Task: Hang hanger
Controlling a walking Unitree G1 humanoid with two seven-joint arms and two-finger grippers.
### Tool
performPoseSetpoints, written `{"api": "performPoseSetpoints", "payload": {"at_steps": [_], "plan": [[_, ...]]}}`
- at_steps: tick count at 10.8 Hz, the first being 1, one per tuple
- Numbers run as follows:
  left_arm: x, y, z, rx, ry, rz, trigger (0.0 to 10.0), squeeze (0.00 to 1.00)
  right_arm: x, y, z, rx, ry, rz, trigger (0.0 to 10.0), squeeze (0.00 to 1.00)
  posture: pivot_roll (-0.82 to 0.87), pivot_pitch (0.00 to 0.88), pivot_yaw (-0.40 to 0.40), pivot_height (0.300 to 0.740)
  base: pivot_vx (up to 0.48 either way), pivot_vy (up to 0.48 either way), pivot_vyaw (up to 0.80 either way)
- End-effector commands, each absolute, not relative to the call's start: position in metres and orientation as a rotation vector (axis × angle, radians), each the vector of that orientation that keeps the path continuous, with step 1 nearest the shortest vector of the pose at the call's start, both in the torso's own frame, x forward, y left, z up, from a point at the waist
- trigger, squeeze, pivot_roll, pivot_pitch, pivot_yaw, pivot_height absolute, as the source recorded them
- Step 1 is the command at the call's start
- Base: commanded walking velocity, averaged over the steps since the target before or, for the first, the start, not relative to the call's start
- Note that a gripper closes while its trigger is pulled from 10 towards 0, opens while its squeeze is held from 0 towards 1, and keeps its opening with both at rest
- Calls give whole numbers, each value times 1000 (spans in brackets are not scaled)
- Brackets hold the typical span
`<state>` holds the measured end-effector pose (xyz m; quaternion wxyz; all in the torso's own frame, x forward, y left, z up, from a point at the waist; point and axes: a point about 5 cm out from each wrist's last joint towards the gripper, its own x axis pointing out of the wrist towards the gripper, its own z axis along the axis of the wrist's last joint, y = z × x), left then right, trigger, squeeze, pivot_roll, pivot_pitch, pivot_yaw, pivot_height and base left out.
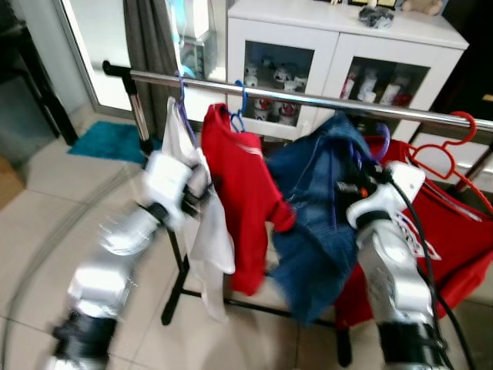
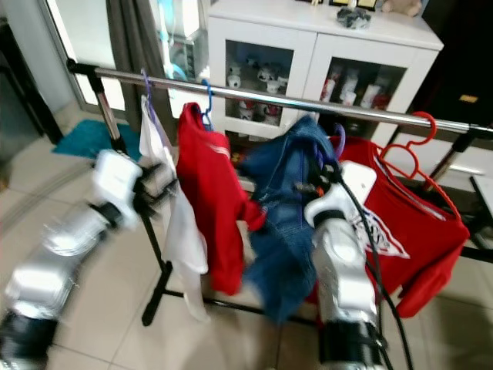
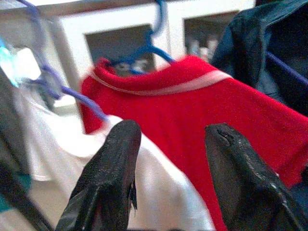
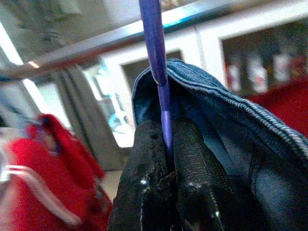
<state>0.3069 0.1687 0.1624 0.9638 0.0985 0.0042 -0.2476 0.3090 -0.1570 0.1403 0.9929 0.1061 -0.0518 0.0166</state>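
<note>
Hanger [image 4: 155, 57]: purple, neck pinched between my right gripper's [image 4: 166, 144] pressed-together fingers; it rises straight above them, carrying the denim garment.
Rail [image 1: 308, 99]: chrome bar of the clothes rack, above and beyond my right gripper; I cannot tell whether the hook is over it yet.
Denim garment [image 1: 320, 223]: draped around my right gripper, hanging below it.
Red shirt [image 1: 243, 193]: on a blue hanger [image 1: 240, 100], ahead of my left gripper [image 3: 168, 159].
White garment [image 1: 202, 231]: just beside and below my left gripper, on its own hanger.
Left gripper: fingers spread, holding nothing, close to the white garment.
Step in hand: I judge the hanger is being lifted to the rail.
Next move: raise the hook over the rail, lower until it seats, then release.
</note>
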Motion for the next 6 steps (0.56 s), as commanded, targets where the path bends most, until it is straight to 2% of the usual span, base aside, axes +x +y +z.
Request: {"api": "performPoseSetpoints", "payload": {"at_steps": [1,4,6], "plan": [[309,170,171,163,-15,-539,10000,0,314,-159,158,208,-182,47,10000,0,-11,0,-41,740,0,0,0],[312,149,189,172,8,-809,10000,0,349,-162,168,132,-107,74,10000,0,-10,0,-40,740,0,0,0],[314,132,197,174,-7,-905,10000,0,371,-162,178,108,-75,60,10000,0,-11,0,-31,740,0,0,0]]}}
